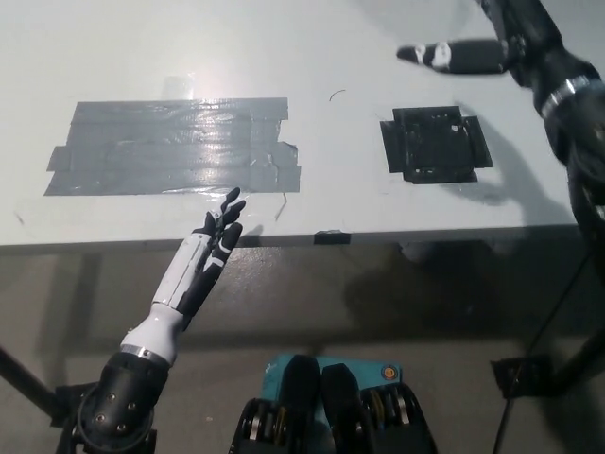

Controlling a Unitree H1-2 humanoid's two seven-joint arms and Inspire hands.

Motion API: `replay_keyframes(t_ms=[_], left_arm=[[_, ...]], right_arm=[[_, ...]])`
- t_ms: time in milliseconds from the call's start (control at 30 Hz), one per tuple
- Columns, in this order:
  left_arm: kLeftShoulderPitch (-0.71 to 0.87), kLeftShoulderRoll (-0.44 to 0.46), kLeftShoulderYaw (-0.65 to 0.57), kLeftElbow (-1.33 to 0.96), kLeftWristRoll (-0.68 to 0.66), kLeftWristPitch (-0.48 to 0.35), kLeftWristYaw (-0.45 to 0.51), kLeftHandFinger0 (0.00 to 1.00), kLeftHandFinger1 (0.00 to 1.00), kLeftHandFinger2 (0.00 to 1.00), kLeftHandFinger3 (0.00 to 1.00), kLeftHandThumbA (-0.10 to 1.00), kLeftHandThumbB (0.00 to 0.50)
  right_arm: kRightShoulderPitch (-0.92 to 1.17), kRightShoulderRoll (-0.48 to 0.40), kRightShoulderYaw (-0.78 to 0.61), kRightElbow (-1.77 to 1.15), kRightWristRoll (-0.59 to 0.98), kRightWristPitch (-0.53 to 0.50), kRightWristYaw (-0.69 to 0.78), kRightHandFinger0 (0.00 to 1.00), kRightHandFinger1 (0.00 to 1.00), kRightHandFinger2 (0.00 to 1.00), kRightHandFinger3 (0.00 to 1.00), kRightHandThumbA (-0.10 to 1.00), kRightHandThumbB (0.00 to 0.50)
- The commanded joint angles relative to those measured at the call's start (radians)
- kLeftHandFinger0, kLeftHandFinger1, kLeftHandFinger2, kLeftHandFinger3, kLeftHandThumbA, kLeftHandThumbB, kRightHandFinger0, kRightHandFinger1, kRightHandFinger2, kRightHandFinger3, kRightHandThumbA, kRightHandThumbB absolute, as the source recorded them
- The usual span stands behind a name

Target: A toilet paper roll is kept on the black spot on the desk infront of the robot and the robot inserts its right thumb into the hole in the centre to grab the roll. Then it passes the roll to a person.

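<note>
No toilet paper roll shows in the head view. The black square spot (435, 144) on the white desk (284, 47) lies bare. My black right hand (482, 52) hovers above the desk's far right, beyond the spot. Its thumb sticks out to the left with nothing on it, and the rest of the hand is partly cut off by the picture's top edge. My white left hand (213, 241) hovers near the desk's front edge, fingers straight and apart, holding nothing. No person is in view.
A wide patch of grey tape strips (170, 147) covers the desk's left half. A small dark clip (327, 236) sits on the front edge. Below the desk is bare floor, with a dark stand foot (529, 374) at the lower right.
</note>
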Motion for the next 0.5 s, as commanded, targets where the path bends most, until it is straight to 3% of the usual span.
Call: replay_keyframes(t_ms=[0,200,267,333,400,467], left_arm=[[-0.058,0.014,0.012,-0.021,-0.011,-0.027,-0.007,1.0,1.0,1.0,1.0,0.98,0.053],[-0.041,0.005,0.016,-0.026,-0.014,-0.03,0.001,1.0,1.0,1.0,1.0,1.0,0.068],[-0.03,0.004,0.018,-0.026,-0.016,-0.038,0.003,1.0,1.0,1.0,1.0,1.0,0.071],[-0.024,0.004,0.021,-0.025,-0.019,-0.041,0.003,1.0,1.0,1.0,1.0,1.0,0.07],[-0.015,0.002,0.023,-0.028,-0.024,-0.037,0.002,1.0,1.0,1.0,1.0,1.0,0.071],[-0.011,0.001,0.022,-0.023,-0.023,-0.042,0.004,1.0,1.0,1.0,1.0,1.0,0.077]], right_arm=[[0.169,-0.044,-0.053,-0.503,-0.079,0.033,-0.006,1.0,1.0,1.0,1.0,1.0,0.378],[0.334,0.04,-0.059,-0.338,-0.014,-0.114,-0.009,1.0,1.0,1.0,1.0,0.94,0.32],[0.384,0.082,-0.087,-0.257,0.067,-0.156,0.033,1.0,1.0,1.0,1.0,0.97,0.376],[0.408,0.111,-0.104,-0.223,0.088,-0.156,0.043,1.0,1.0,1.0,1.0,0.97,0.383],[0.44,0.127,-0.109,-0.185,0.084,-0.184,0.059,1.0,1.0,1.0,1.0,0.99,0.316],[0.46,0.138,-0.115,-0.128,0.075,-0.236,0.07,1.0,1.0,1.0,1.0,1.0,0.29]])
